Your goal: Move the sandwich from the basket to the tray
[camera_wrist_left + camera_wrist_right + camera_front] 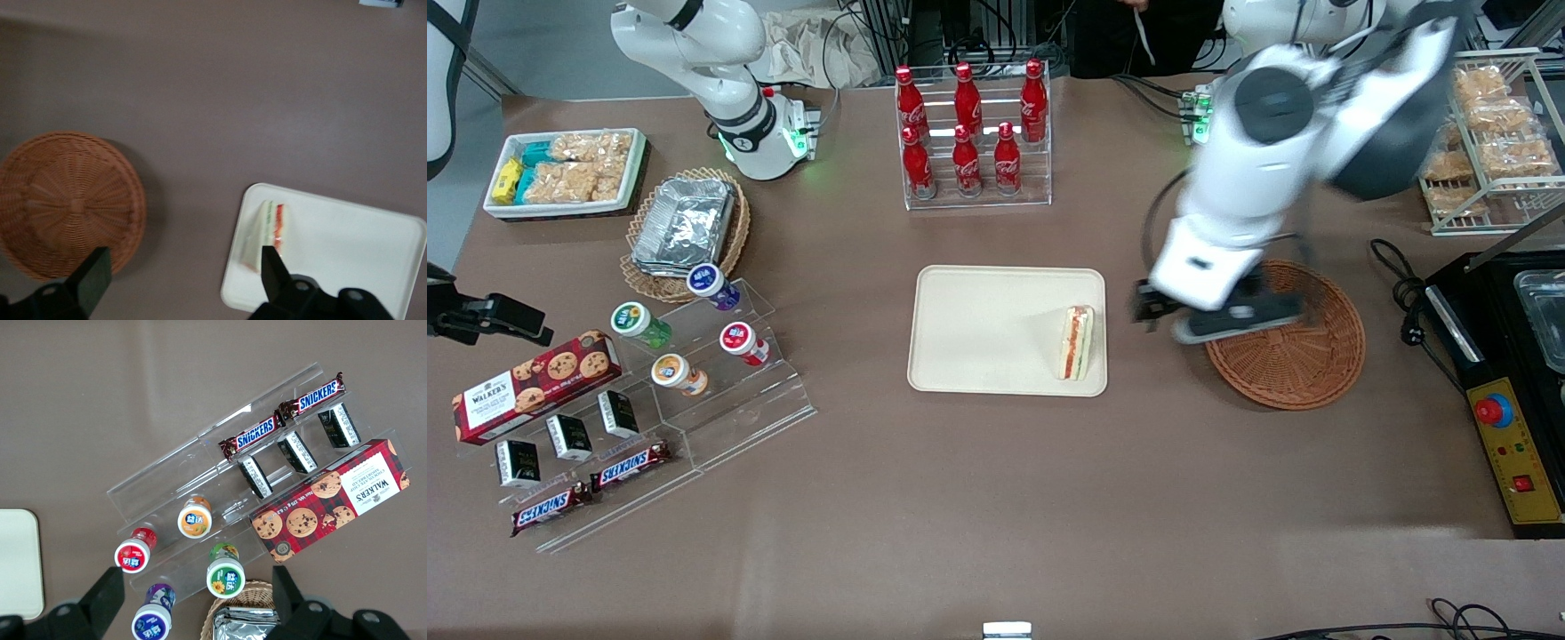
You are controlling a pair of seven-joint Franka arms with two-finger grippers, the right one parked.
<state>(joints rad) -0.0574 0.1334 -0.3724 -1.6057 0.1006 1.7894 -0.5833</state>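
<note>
On tray [978, 329], sandwich [1077, 342], gripper [183, 277] spread wide, above table

Left arm bent, hand spread
The hand [1158, 313] hangs empty high above the table between basket [1303, 369] and tray, fingers [272, 270] held wide apart, pointing down.

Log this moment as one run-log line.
sandwich: on tray, at the edge nearest basket | basket: nothing in it | gripper: open, holding nothing, above table between basket and tray | placement: looks done
</note>
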